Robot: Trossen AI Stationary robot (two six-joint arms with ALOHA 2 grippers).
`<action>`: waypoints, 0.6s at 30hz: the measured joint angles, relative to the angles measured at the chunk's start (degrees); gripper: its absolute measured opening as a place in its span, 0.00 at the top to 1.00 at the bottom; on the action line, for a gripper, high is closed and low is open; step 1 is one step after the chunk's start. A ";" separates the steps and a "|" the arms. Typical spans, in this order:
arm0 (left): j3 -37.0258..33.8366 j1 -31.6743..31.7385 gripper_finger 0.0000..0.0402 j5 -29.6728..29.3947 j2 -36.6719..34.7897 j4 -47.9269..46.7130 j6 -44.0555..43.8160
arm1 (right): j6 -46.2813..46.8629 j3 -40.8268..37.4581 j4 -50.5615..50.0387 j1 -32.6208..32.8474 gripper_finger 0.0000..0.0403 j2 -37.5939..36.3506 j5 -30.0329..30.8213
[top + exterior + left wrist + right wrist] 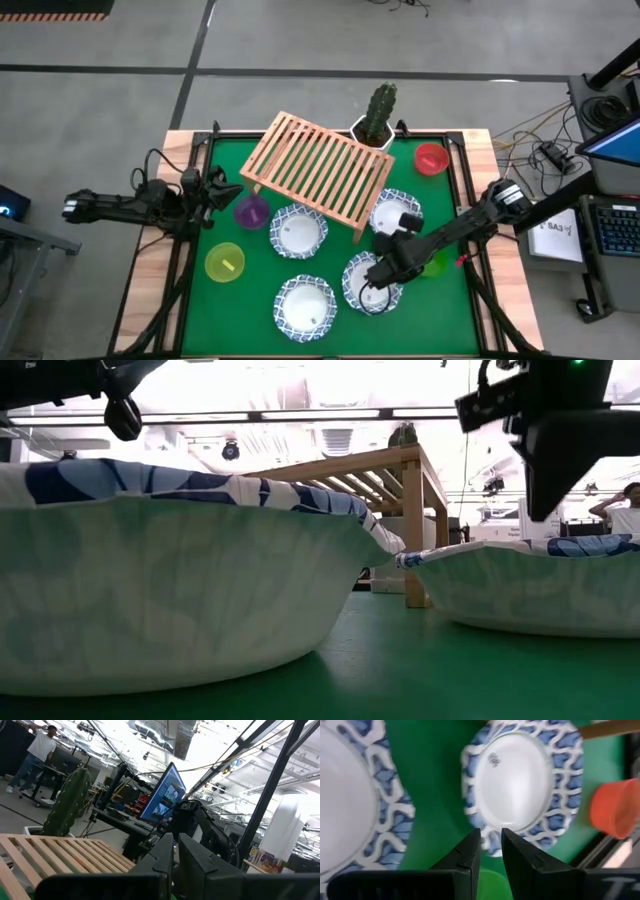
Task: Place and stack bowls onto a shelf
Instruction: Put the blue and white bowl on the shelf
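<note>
From above, the right gripper (378, 272) sits over a white bowl (368, 283) in front of the shelf (318, 172). The left gripper (222, 190) waits beside it. Right wrist: fingers (467, 851) nearly closed, holding nothing.

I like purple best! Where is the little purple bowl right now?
In the high view the purple bowl sits on the green mat, left of centre, beside the wooden shelf and near the left hand.
</note>
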 joint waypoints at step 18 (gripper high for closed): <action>0.00 0.00 0.97 -0.01 0.09 0.06 0.59 | -12.88 -0.02 0.18 -0.24 0.83 1.21 0.99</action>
